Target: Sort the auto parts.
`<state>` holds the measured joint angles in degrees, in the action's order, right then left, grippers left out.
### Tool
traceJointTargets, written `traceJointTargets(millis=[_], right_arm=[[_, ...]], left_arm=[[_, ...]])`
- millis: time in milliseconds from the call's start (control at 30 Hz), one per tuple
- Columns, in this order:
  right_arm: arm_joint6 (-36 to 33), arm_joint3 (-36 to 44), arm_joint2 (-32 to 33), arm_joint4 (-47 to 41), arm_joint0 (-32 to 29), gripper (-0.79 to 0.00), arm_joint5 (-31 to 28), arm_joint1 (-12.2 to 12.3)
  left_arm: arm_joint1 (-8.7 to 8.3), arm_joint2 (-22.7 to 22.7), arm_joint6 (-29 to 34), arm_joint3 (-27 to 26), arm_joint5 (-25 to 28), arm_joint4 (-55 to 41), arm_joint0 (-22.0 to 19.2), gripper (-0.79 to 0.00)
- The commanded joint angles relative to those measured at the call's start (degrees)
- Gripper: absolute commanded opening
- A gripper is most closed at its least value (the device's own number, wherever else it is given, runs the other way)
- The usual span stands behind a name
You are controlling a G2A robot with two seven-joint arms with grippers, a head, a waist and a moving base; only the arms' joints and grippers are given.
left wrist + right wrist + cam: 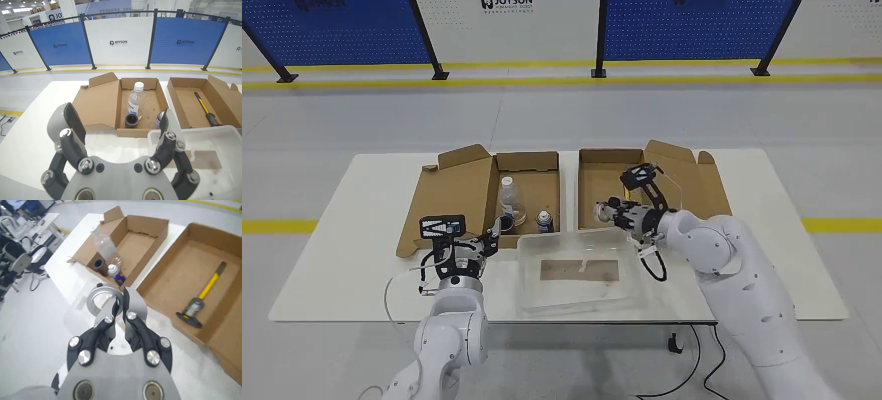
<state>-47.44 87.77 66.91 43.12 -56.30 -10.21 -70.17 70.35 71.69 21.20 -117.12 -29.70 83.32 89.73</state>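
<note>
My right gripper point(121, 298) is shut on the rim of a silver metal ring point(92, 298), held by the far edge of the clear tray point(530, 243). From above, it point(610, 212) hangs over the near part of the right cardboard box point(181, 275), where a yellow-and-black caliper point(209, 285) lies. The left cardboard box point(151, 102) holds an upright clear bottle point(137, 102), a black cylinder point(131, 121) and a spray can point(157, 119). Open with nothing between its fingers, my left gripper point(117, 108) is over the table in front of that box, left of the tray.
Both boxes have their lids folded outward on the white table point(362, 220). The tray point(208, 130) holds a small black speck and a brownish patch shows through its bottom. Blue and white fence panels stand on the floor beyond the table.
</note>
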Motion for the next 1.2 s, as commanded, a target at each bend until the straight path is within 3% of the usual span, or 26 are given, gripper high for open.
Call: traceJointTargets(millis=[0,300,667,1167], right_arm=[[0.64,-1.1,-0.36,4.15,1.14,-0.785,1.91,0.01],[3.97,-13.04,-3.93,11.86,8.06,-0.785,8.88,-1.11],[3.36,-26.67,-12.07,13.24,15.05,-0.785,12.7,-4.28],[3.15,-41.47,-18.41,8.37,20.32,-0.785,9.36,-8.63]], left_arm=[[0.0,0.0,0.0,0.0,0.0,0.0,0.0,0.0],[0.0,0.0,0.0,0.0,0.0,0.0,0.0,0.0],[0.0,0.0,0.0,0.0,0.0,0.0,0.0,0.0],[0.0,0.0,0.0,0.0,0.0,0.0,0.0,0.0]])
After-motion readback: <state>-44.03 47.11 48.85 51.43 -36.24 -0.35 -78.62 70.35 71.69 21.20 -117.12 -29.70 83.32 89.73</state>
